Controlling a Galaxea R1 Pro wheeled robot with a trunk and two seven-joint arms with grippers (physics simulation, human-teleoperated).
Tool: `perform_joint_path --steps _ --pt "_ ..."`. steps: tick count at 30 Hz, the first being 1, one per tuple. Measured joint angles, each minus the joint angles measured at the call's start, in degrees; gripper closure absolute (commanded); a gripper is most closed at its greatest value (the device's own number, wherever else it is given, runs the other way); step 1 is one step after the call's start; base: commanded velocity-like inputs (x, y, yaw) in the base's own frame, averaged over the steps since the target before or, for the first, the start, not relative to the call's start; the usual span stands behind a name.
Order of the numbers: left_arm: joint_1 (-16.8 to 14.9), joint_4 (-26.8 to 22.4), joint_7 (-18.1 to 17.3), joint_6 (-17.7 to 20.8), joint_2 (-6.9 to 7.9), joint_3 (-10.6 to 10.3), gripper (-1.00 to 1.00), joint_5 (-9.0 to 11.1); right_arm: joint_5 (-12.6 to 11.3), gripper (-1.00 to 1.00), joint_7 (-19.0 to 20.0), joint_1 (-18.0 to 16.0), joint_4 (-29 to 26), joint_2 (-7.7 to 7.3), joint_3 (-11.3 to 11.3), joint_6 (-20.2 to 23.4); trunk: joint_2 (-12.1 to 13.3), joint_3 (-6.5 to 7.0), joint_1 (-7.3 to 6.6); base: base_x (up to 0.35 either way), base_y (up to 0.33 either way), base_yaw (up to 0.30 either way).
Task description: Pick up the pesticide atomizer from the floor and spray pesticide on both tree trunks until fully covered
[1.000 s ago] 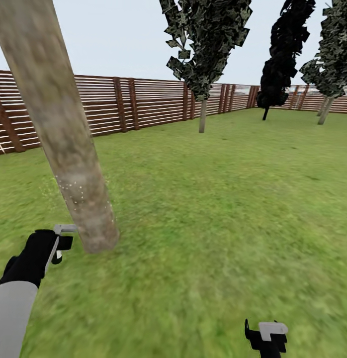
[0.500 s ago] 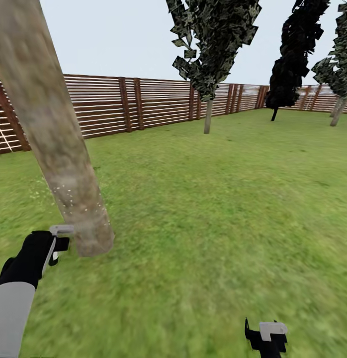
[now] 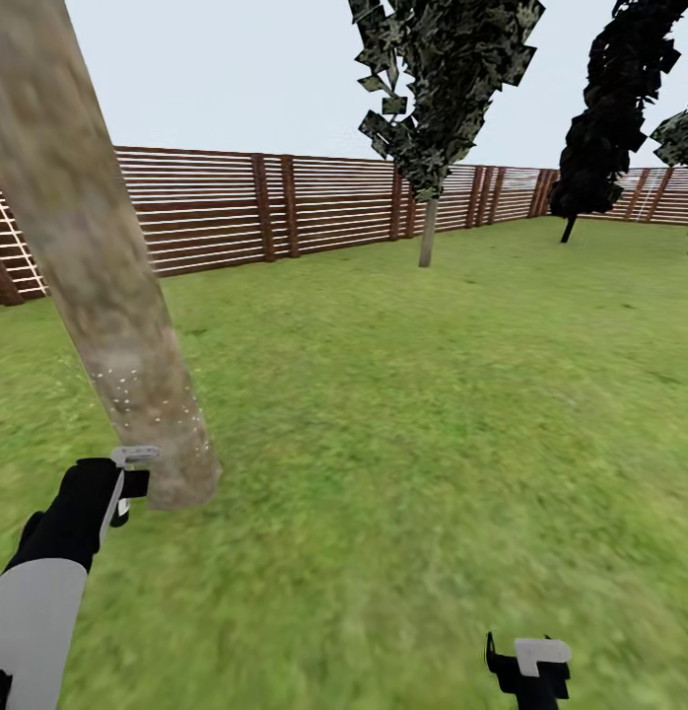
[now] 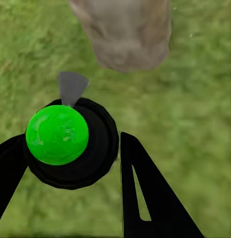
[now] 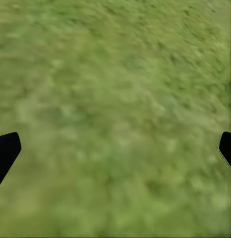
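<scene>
The atomizer, a black body with a green dome and a grey nozzle, is held between the fingers of the left tool, which are closed against its sides. In the head view the left tool is seen low over the grass, just beside the foot of a thick, leaning grey-brown trunk. The nozzle is pointed at the trunk base, which lies just ahead of the tool, near but apart from it. Tiny white specks of pesticide are scattered over the lower part of the trunk, just above the tool. The right tool is held well apart from the trunk, over bare grass, and is spread wide with nothing between its fingertips. Far beyond both tools, a second tree and a narrow black-leaved tree are seen before the slatted fence.
</scene>
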Motion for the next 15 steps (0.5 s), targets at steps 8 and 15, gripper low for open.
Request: perform_joint_path --steps 8,15 --pt "0.9 0.3 0.1 0.0 0.97 0.0 1.0 -0.4 0.0 -1.0 0.0 0.0 0.1 0.02 0.1 0.0 0.0 0.0 0.0 0.0 -0.272 0.206" --pt "2.6 1.0 0.2 0.0 4.6 -0.1 1.0 0.6 0.0 -1.0 0.0 0.0 0.1 0.07 0.1 0.0 0.0 0.0 0.0 0.137 -0.229 0.175"
